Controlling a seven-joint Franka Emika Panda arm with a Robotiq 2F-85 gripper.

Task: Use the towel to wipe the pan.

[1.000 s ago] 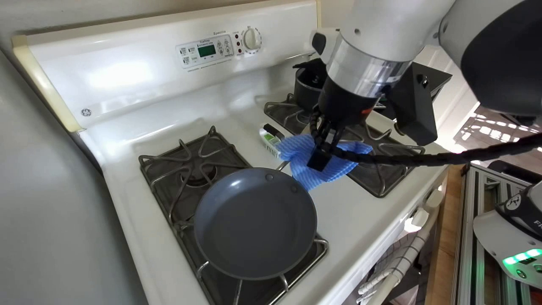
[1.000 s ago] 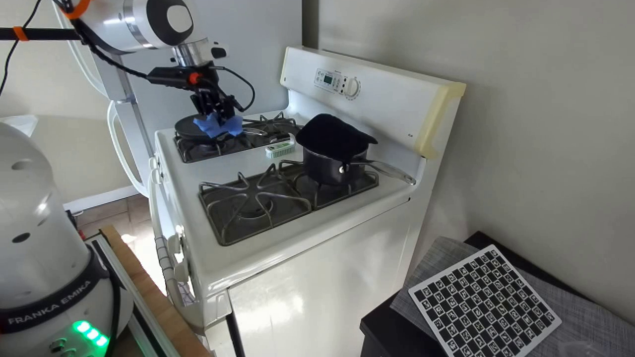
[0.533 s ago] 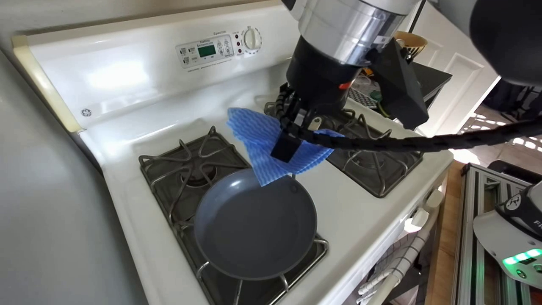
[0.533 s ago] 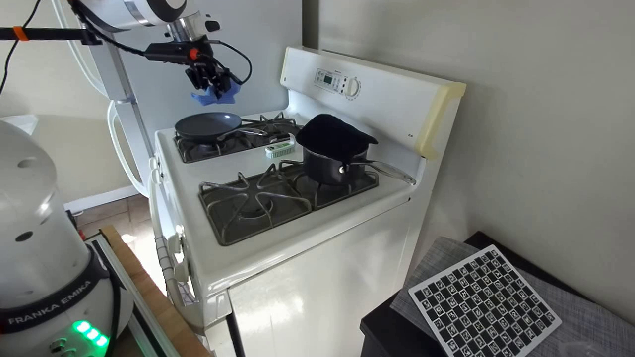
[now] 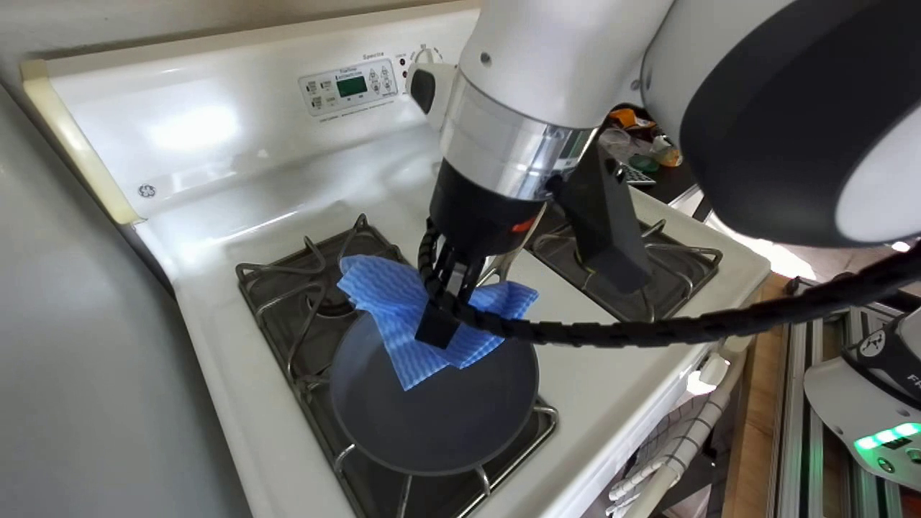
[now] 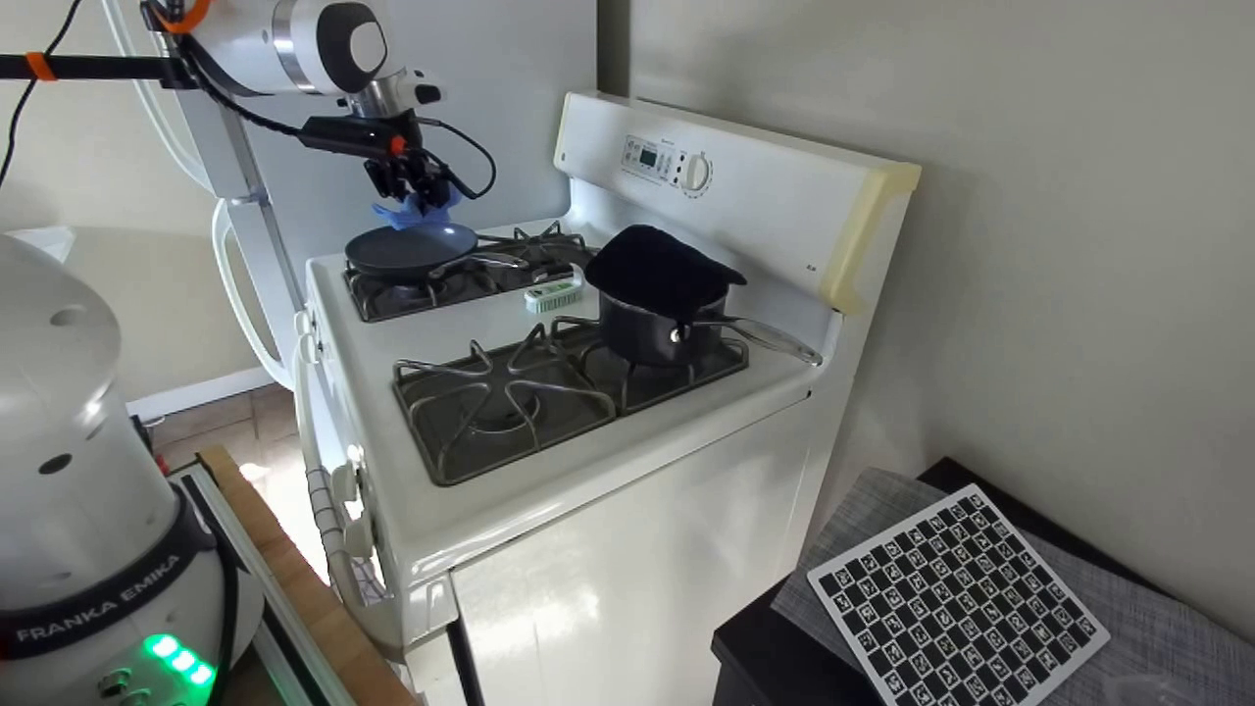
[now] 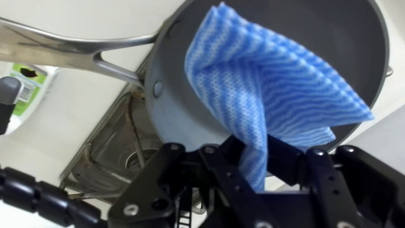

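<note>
The fingers (image 7: 286, 161) are clamped closed on a bunched fold of the blue towel (image 7: 253, 91). In an exterior view, the towel hangs over the far half of the pan (image 5: 446, 414); contact with the pan surface cannot be confirmed. The pan rests on the left burner (image 5: 288, 288). A black pot (image 6: 642, 331) stands to its right.

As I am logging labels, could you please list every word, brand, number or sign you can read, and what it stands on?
"FRANKA EMIKA": on the robot's base.
"Spectra": small, on the stove's back panel.
Too small or blurred to read: the round emblem on that panel; print on the control panel; marks around the dial; print on the green label; markings on the patterned board.
</note>
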